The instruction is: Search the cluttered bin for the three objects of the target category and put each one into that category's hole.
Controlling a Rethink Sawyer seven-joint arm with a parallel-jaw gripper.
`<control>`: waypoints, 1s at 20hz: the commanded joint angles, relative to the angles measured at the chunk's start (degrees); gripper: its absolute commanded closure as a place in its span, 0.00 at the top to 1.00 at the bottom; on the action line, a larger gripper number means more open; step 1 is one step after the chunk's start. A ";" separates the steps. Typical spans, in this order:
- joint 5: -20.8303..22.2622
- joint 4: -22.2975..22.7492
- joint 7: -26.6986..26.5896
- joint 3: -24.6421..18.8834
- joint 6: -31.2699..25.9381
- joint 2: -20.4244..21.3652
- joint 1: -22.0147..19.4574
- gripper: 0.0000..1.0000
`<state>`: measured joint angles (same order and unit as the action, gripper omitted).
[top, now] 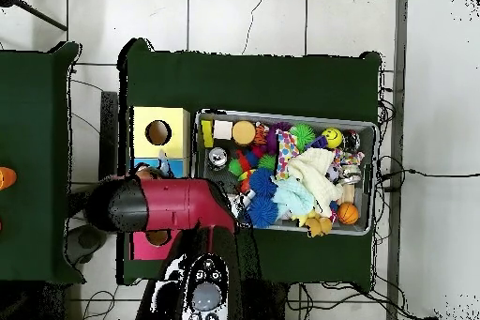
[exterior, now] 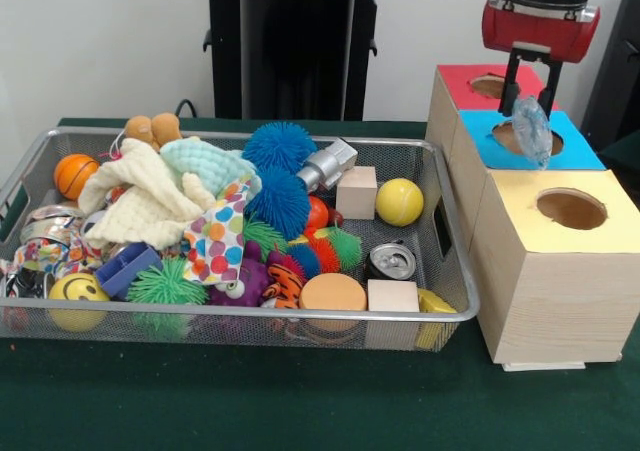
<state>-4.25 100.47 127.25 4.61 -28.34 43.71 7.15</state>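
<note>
Above the blue box (exterior: 532, 141) we see the gripper (exterior: 530, 96) pinching a crumpled clear bottle (exterior: 533, 131) over its hole; the mesh bin (exterior: 445, 271) holds balls, cloths, blocks.

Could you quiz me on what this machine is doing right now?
1. True or false: the hand hangs over the wire bin.
2. Over which box top does the hand hold the clear crumpled plastic item: A red, B blue, C yellow?
3. What round yellow thing lies beside the wooden cube?

Key: 1 false, it is over the boxes. 2 B, the blue box. 3 the yellow ball.
</note>
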 commanded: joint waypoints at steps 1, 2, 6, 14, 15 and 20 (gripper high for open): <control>3.45 5.26 1.23 -5.84 4.17 -1.53 0.42 0.00; 3.33 5.91 1.53 -5.95 4.53 -1.49 0.50 0.00; 3.17 8.01 2.37 -5.60 5.28 -1.44 0.90 0.00; 3.79 12.02 2.26 -4.64 7.06 -0.67 0.12 0.00; 3.97 12.55 2.02 -4.68 7.43 -0.48 -0.17 0.00; 5.14 15.40 0.49 -4.97 9.71 0.32 -2.16 0.00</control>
<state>-4.00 106.58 127.25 4.59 -21.06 45.72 7.73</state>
